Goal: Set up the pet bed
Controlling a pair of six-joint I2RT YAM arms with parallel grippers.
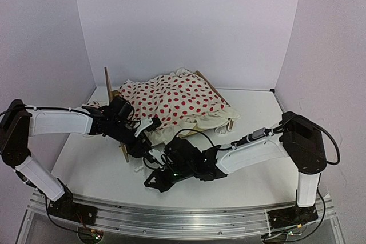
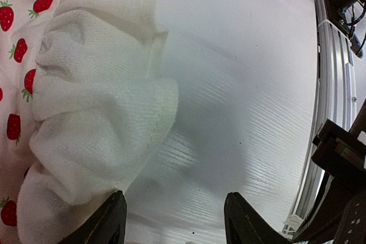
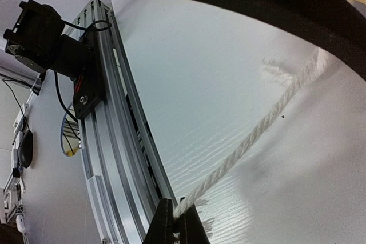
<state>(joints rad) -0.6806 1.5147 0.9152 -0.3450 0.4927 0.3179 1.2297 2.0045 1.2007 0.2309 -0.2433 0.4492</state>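
Right wrist view: right gripper [image 3: 176, 221] clamps a white cord [image 3: 246, 147]; left wrist view: left gripper [image 2: 174, 221] gapes empty beside the strawberry blanket's ruffle [image 2: 97, 112]. A gentle, steady draw seems wisest, lest the pet bed [image 1: 107, 87] slide.

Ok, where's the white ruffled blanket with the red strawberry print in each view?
Top external: the white ruffled strawberry-print blanket lies at centre, draped over the light plywood pet bed.
Left wrist: its ruffle fills the left side, beside the open left fingers.
Right wrist: not in it; only a white twisted cord pinched in the right fingers.
Shared landmark: the aluminium rail along the table's near edge: bottom, right edge, left.
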